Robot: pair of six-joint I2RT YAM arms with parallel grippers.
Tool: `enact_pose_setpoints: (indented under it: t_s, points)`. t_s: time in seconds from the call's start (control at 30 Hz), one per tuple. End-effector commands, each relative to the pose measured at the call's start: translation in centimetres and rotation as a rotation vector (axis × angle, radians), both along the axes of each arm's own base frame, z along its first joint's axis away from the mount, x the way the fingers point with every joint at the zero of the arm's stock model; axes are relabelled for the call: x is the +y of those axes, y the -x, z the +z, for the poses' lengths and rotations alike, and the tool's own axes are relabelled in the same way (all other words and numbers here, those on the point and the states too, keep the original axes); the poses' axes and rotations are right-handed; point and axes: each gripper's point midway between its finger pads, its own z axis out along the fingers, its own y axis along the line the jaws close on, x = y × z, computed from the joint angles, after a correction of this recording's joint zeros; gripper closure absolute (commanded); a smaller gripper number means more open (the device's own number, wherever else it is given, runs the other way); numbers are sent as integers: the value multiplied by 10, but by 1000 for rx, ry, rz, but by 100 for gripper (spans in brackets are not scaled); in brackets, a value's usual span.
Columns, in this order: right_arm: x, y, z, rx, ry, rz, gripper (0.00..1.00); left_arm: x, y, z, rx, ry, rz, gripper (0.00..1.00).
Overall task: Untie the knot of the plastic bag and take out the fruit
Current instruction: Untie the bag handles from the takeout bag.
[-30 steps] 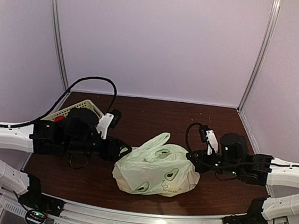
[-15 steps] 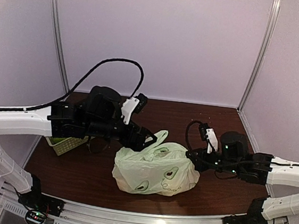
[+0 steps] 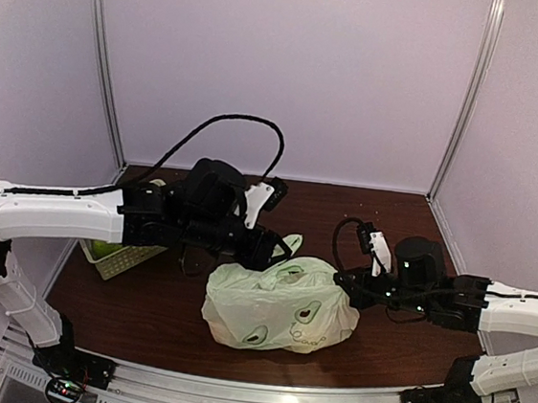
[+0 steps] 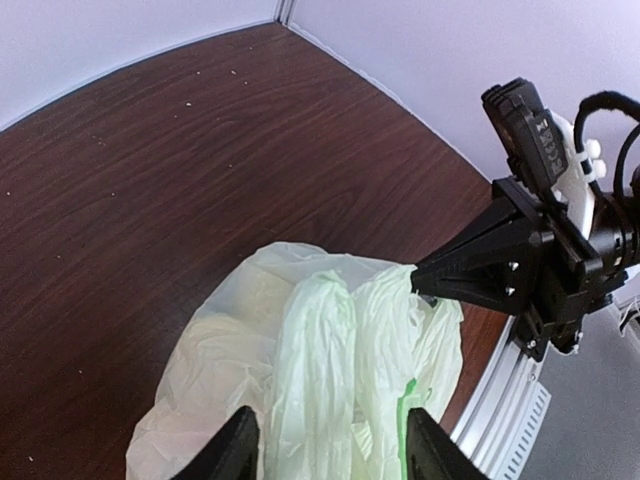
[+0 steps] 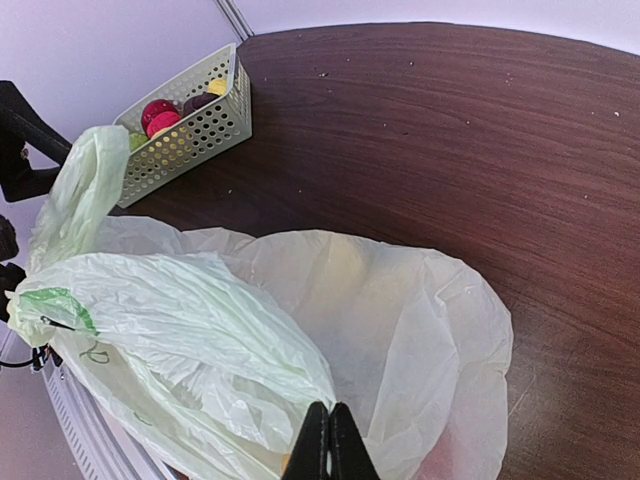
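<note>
L hand [image 4: 330, 442] part-open astride bag [image 3: 281, 314] folds, grip unclear; R hand [image 5: 327, 440] shut on bag edge.

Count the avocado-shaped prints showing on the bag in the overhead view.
3 avocado prints: one on top of the plastic bag, one mid-right, one low at the front. Folds may hide more.

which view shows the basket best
Right wrist: the basket shows nearly whole, perforated wall plus red and yellow items inside. Top external shows only its corner below the left arm. Left wrist misses it.
</note>
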Motion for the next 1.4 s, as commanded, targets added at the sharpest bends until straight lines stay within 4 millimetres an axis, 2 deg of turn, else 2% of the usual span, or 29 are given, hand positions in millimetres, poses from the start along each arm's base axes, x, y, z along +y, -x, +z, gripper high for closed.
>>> enact_pose_setpoints:
  t_s: [0.0, 0.07, 0.23, 0.47, 0.57, 0.63, 0.67, 0.8, 0.93, 1.0, 1.13, 1.2, 1.23, 1.37]
  points:
    - [0, -3, 6, -7, -18, -10, 100, -7, -9, 11, -21, 31, 21, 56]
    - [0, -2, 6, -8, -17, -10, 100, -7, -9, 11, -21, 31, 21, 60]
    - [0, -3, 7, -11, -20, -11, 100, -8, -12, 5, -16, 15, 31, 61]
    - [-2, -2, 8, -12, -26, -17, 100, -10, -16, 4, -7, 9, 49, 80]
    - [-5, -2, 13, -19, -38, -30, 100, -8, -17, 2, -2, 3, 66, 89]
    - [-7, -4, 20, -21, -52, -48, 100, -6, -18, 2, 4, 1, 77, 99]
    - [-10, -6, 23, -26, -55, -72, 100, -5, -17, 3, 5, 2, 80, 100]
    - [-29, -13, 25, -12, -75, -199, 100, 7, -21, 16, -18, 31, 131, 100]
    - [-53, -18, 17, 14, -66, -337, 100, 24, -23, 42, -72, 74, 181, 100]
    - [-66, -19, 12, 23, -62, -406, 99, 36, -21, 56, -99, 112, 198, 100]
    - [-82, -19, 13, 18, -81, -474, 97, 54, -14, 69, -109, 181, 205, 100]
    - [-89, -18, 18, 7, -82, -494, 93, 59, -6, 75, -124, 217, 175, 100]
    - [-92, -17, 24, -3, -83, -499, 88, 61, -2, 80, -133, 242, 158, 100]
    - [-94, -15, 56, -80, -49, -441, 55, 72, 11, 96, -170, 325, 113, 100]
